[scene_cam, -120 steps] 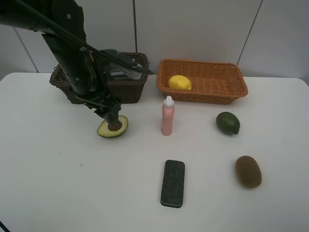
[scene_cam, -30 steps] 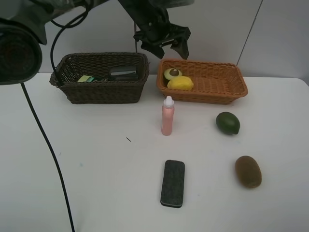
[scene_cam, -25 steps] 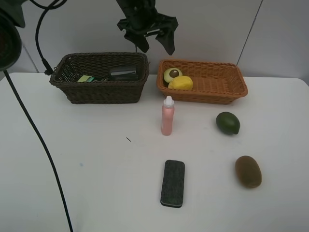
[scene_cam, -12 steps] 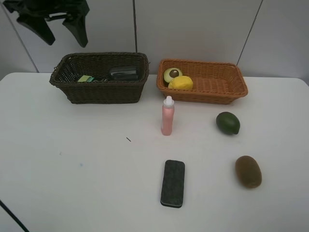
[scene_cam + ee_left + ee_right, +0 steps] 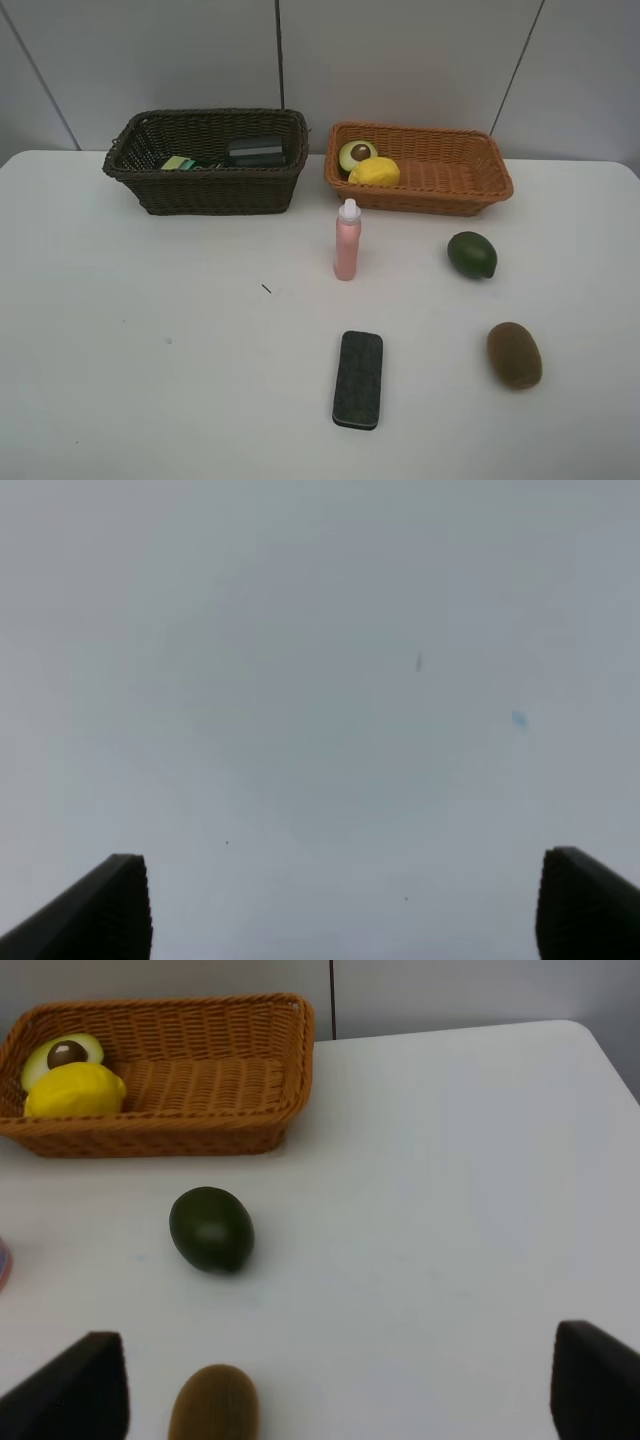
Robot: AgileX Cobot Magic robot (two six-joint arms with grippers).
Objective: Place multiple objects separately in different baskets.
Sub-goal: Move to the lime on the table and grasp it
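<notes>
Two rectangular wicker baskets stand on a smooth white bench (image 5: 150, 350), seen from a high camera. A slim pink bottle (image 5: 347, 240) with a white cap stands upright near the middle, and everything below is placed from it.

Behind the bottle and to its left sits the dark brown basket (image 5: 205, 190) – deep, tightly woven, with a slightly ragged rim. Inside it lie a flat dark grey item (image 5: 256, 152) and a small yellow-green item (image 5: 178, 162); what they are cannot be told.

Just behind the bottle and stretching to its right is the orange-tan basket (image 5: 440, 200), shallower, with an open ribbed weave. In the end of it nearest the bottle a yellow lemon (image 5: 374, 172), plump and matt, rests against a halved avocado (image 5: 356, 154) – cut face up, pale green flesh around a round brown stone.

Right of the bottle, on the bare bench, lies a dark green fruit (image 5: 472, 254), smooth and egg-shaped. Further right and nearer the camera lies a brown kiwi (image 5: 514, 354), oval with a fuzzy skin. In front of the bottle lies a black eraser block (image 5: 358, 379), a flat slab with rounded corners and a felt-like top.

Each wrist camera shows the dark tips of its own tool at the frame's edges. The left tool (image 5: 345, 910) is spread wide over a plain pale surface. The right tool (image 5: 340, 1395) is spread wide too, over the bench to the right of the bottle, with the kiwi and dark green fruit in its sight.
</notes>
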